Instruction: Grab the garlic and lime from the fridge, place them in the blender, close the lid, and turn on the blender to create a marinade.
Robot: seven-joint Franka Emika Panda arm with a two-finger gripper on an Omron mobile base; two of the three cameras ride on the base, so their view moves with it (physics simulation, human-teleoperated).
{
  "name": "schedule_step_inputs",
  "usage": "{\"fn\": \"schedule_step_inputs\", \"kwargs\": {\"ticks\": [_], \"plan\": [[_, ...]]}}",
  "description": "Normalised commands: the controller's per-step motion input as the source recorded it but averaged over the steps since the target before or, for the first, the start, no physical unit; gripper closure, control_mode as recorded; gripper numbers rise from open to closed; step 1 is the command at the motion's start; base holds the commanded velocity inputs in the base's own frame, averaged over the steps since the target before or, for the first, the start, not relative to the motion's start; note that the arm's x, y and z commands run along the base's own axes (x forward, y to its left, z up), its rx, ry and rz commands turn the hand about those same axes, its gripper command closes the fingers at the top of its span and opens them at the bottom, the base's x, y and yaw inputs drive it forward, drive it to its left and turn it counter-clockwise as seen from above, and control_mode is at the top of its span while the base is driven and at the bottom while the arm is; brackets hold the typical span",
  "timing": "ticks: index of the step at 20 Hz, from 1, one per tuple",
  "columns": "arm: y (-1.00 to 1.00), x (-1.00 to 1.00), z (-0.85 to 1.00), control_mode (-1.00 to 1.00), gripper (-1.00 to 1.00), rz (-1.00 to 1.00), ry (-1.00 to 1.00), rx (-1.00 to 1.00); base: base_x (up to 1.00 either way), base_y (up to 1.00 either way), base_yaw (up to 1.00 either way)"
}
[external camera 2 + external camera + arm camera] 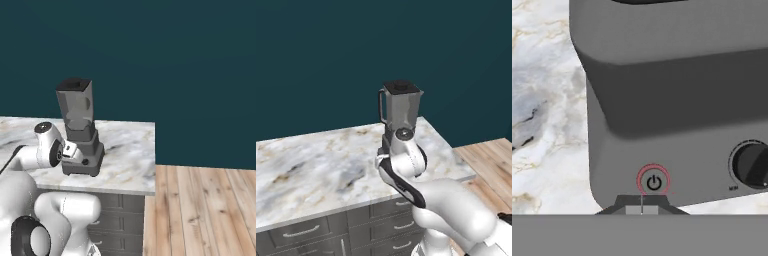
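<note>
The grey blender (402, 107) stands on the marble counter, and the black lid (401, 87) sits on the jar's rim. From the right, the lid (74, 83) tops the smoky jar (77, 110) above the boxy base (85, 159). My gripper (642, 209) is shut, its tips just below the red-ringed power button (654, 182) on the base front. The round knob (752, 165) is to the button's right. In the right base view the gripper (80, 159) is up against the base. The garlic, lime and fridge are out of view.
The marble counter (311, 165) stretches left of the blender, with grey drawers (301, 232) beneath. Its right edge (153, 160) ends close to the blender, beyond which lies wooden floor (205, 210). A dark teal wall is behind.
</note>
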Motion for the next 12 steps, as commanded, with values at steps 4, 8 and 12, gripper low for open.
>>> {"fn": "schedule_step_inputs", "kwargs": {"ticks": [4,8,12], "plan": [[0.00,0.19,-0.19,-1.00,1.00,-0.02,0.00,0.00,0.00,0.00,0.00],[-0.01,0.23,-0.16,-1.00,1.00,-0.01,0.00,0.00,0.00,0.00,0.00],[-0.15,0.05,-0.28,-1.00,1.00,0.00,0.00,0.00,0.00,0.00,0.00]]}}
